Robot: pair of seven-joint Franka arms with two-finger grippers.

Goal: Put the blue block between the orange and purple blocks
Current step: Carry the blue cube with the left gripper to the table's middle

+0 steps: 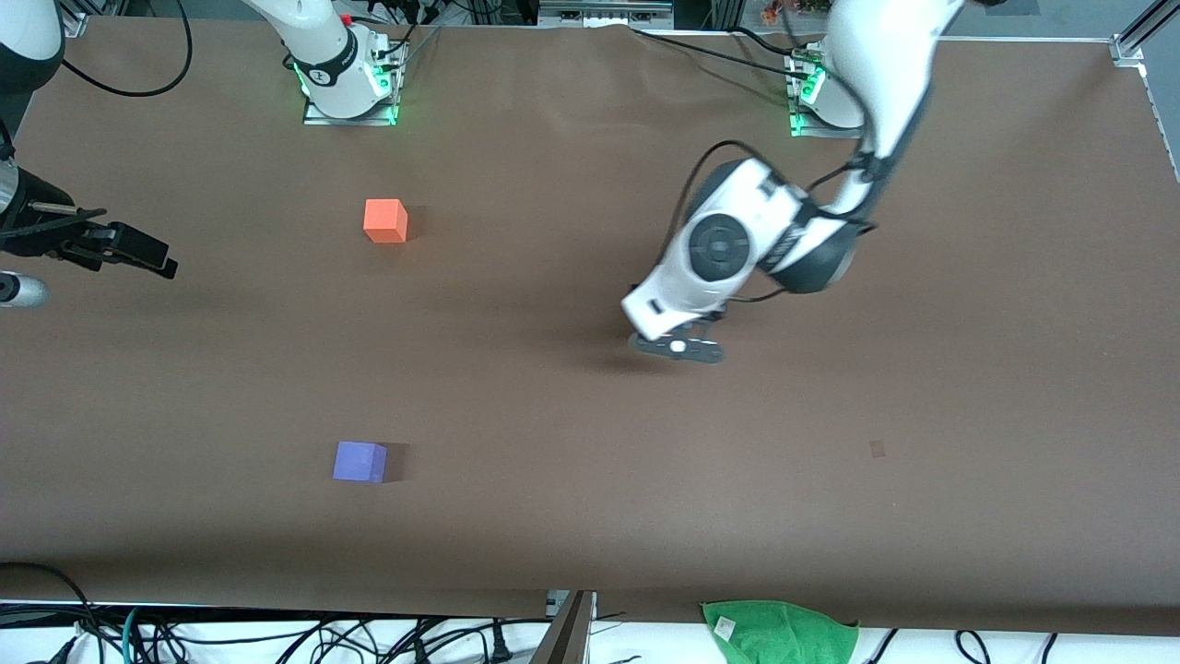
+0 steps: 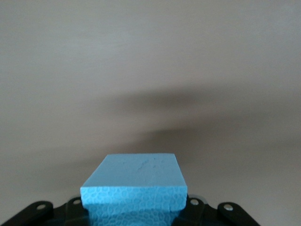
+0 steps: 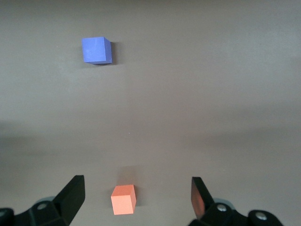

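Blue block [image 2: 134,188] sits in the left gripper [image 1: 678,347], clamped betw. the fingers. In the left wrist view it fills the lower middle w/ one flat face up, its textured edge toward the lens, black finger mounts either side; nothing but bare brown table [image 1: 590,516] ahead of it plus a soft shadow band. In the front view the block itself is hidden under the wrist; only the dark flange shows, held well above the table's middle, a blurred shadow a little to the left.

Orange block [image 1: 385,220] lies toward the right arm's end, nearer the bases. Purple block [image 1: 359,461] lies nearer the front camera, roughly in line w/ the orange one. They are well apart; the strip betw. them is open tabletop. Both stand well apart from the left gripper, w/ clear brown surface in betw. Neither is near a table edge.

Left arm comes from its base at the table's top edge, forearm sloping down, wrist bent so the hand points at the table, cable looped over the wrist.

Right gripper [image 1: 138,249] hangs over the table's end on the right arm's side, fingers [image 3: 73,195] spread wide, holding nothing. Right wrist view: orange block betw. the two finger tips but lower, on the table; purple block farther off.

Green cloth [image 1: 779,632] lies off the table's near edge, cables along that edge too.
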